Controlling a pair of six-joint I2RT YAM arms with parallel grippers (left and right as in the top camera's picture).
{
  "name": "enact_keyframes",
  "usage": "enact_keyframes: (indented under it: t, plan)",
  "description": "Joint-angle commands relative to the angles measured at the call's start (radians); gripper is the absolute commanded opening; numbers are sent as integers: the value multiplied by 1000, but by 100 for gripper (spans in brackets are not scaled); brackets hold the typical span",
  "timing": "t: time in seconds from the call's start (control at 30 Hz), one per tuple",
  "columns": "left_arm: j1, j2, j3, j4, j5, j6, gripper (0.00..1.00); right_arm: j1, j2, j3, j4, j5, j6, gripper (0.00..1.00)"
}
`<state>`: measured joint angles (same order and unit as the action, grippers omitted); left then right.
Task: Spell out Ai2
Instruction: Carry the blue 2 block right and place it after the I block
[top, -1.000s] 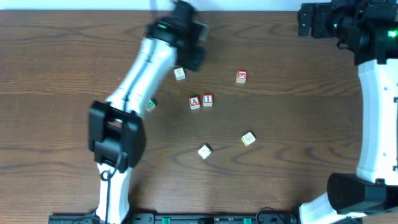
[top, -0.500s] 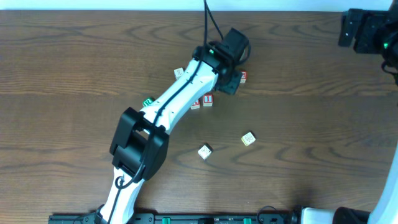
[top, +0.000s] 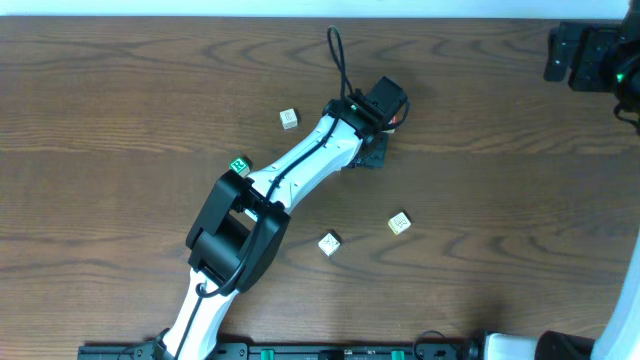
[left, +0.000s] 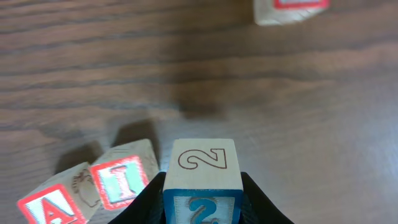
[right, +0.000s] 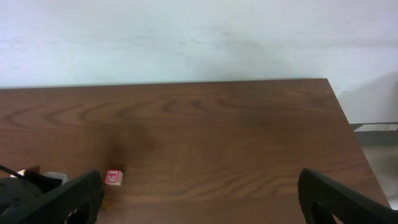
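— Where is the 2 block (left: 202, 177)?
— Clenched between the fingers of the left gripper (left: 203, 208), just right of the I block (left: 126, 181). The A block (left: 53, 206) sits at that one's left. Whether the 2 block rests on the table (left: 311, 124), I cannot tell.
— And the right gripper (right: 199, 186)?
— Fingers spread wide, grasping nothing, over the far right corner.
— Anything else?
— A red-edged block (left: 290, 9) lies farther off. A cream block (top: 289, 119) and a green block (top: 239, 165) lie left of the arm. A white block (top: 329, 243) and a yellow block (top: 399, 223) lie nearer.
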<state>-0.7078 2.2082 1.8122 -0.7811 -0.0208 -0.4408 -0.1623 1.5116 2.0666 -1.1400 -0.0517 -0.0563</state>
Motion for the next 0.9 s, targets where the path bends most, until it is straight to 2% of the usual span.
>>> enact_keyframes:
  t: [0.0, 0.1, 0.87]
  plan:
    - [0, 31, -4, 16, -64, -69, 6, -10, -2, 2, -1, 3, -12, 99]
    - [0, 48, -4, -4, -9, -68, 6, -10, -2, 2, -1, 3, -12, 99]
    - [0, 61, -4, -14, 38, -79, 6, -10, -2, 2, 0, 3, -12, 99]
